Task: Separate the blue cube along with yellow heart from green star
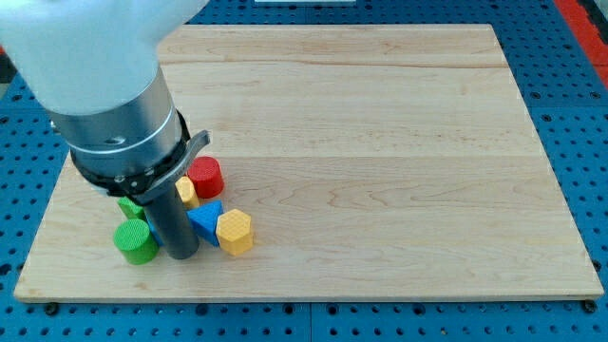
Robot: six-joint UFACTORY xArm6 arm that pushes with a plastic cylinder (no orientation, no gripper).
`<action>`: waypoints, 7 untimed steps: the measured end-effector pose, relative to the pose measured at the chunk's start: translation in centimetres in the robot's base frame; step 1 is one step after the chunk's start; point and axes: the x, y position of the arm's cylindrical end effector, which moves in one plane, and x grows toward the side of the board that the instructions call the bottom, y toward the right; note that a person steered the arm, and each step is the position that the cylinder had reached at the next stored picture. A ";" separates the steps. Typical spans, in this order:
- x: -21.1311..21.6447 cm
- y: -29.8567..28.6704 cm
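My tip [180,253] rests on the wooden board [380,142] near its lower left corner. A blue block [205,221], shape unclear, lies just right of the tip. A yellow block [187,193], partly hidden by the rod, sits above it and may be the heart. A green block [130,206], mostly hidden behind the arm, lies left of the rod and may be the star. A green cylinder [137,241] sits just left of the tip.
A yellow hexagonal block [235,231] touches the blue block on its right. A red cylinder [204,177] sits above the yellow block. The board's left and bottom edges are close to this cluster. The arm's large body covers the upper left.
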 end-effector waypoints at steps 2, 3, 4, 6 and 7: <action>-3.3 -1.3; -3.2 -1.0; -0.9 0.3; 3.4 1.2; 5.3 0.1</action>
